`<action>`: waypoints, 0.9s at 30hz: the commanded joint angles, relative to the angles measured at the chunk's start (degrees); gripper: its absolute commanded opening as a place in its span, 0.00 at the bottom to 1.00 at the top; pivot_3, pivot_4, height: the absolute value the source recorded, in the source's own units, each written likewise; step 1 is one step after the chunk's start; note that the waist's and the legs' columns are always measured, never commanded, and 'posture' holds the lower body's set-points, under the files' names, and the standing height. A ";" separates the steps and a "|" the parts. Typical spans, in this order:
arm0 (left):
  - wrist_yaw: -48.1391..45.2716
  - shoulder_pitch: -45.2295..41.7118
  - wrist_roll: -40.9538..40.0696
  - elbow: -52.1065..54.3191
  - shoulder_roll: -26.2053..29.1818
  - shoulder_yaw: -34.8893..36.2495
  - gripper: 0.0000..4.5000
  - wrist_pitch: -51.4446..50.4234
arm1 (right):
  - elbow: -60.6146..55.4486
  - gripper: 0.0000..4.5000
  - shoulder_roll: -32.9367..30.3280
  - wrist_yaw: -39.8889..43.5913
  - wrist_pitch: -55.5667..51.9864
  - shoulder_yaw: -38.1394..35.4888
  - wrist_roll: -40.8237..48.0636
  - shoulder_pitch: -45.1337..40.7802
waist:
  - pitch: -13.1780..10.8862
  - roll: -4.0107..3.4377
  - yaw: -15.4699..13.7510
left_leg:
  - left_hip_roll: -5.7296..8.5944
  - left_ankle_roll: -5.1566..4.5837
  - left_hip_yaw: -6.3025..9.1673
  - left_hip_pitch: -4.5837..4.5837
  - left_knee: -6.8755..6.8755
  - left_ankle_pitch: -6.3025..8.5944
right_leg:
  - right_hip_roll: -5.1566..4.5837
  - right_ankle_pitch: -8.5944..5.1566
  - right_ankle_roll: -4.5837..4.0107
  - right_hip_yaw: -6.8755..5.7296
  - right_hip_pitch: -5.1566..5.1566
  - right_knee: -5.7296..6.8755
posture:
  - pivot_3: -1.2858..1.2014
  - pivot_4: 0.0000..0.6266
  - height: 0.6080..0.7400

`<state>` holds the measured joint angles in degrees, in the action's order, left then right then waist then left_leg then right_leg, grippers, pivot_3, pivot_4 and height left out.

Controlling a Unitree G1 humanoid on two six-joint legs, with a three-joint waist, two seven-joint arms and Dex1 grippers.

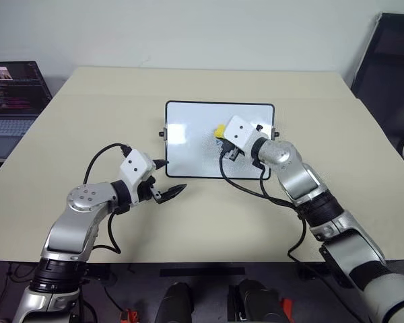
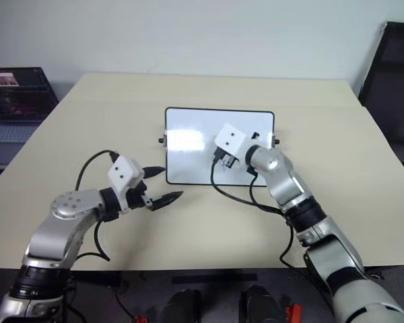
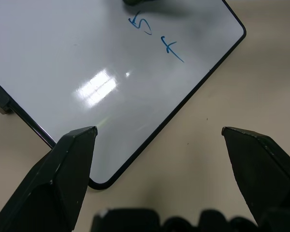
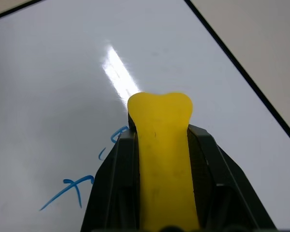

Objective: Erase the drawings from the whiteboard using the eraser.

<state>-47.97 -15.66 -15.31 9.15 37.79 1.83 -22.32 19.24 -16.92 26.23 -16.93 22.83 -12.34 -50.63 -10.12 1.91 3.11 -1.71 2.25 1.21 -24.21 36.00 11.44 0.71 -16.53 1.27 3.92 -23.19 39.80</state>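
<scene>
The whiteboard (image 1: 192,120) lies flat at the middle of the table, black-framed, its surface glossy. Blue drawings (image 3: 154,36), a "5" and a cross, sit on its right part; the right wrist view shows the cross (image 4: 70,191) at the lower left, beside the gripper fingers. My right gripper (image 1: 223,138) hovers over the board's right half, shut on the yellow eraser (image 4: 162,145), whose rounded end sticks out past the fingers. In the left eye view the eraser (image 1: 219,130) peeks out beside the wrist camera. My left gripper (image 1: 170,178) is open at the board's near left corner, holding nothing.
The beige table (image 1: 87,134) has free room all round the board. An open laptop (image 1: 10,94) stands off its far left edge. A dark chair (image 1: 390,60) is at the far right. Black cables loop from both wrists over the tabletop.
</scene>
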 commanded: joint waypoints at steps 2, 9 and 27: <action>0.31 -0.05 -0.04 2.86 0.60 0.26 1.00 0.20 | 3.42 0.22 -0.36 2.02 3.37 0.69 -2.33 -2.24 | 0.00 0.00 0.03 | 0.01 0.00 0.03 0.00 0.00 0.00 | -0.02 0.00 0.00 0.01 0.00 0.00 | 0.52 0.24 1.00; 0.64 0.49 -0.11 3.59 0.30 0.18 1.00 -0.11 | 1.85 0.22 -1.06 6.63 3.24 2.02 -4.51 -0.88 | 0.00 0.00 0.07 | -0.01 0.00 0.07 0.07 0.02 0.00 | 0.00 0.00 0.00 0.01 0.01 0.12 | 0.52 0.24 1.00; 0.95 -0.42 -0.32 3.45 -0.36 -1.37 1.00 -0.29 | -0.12 0.22 -2.50 8.27 1.51 1.26 -7.32 0.81 | 0.00 0.00 0.10 | 0.00 -0.01 0.06 0.12 0.05 -0.01 | 0.00 0.00 0.00 0.03 0.04 0.14 | 0.52 0.24 1.00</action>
<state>-46.98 -15.37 -15.30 10.82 37.50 0.26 -23.25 18.96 -19.32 36.11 -14.78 24.95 -18.05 -49.48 -10.12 1.91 3.21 -1.71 2.25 1.26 -24.08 36.05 11.43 0.72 -16.52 1.27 3.96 -23.16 39.94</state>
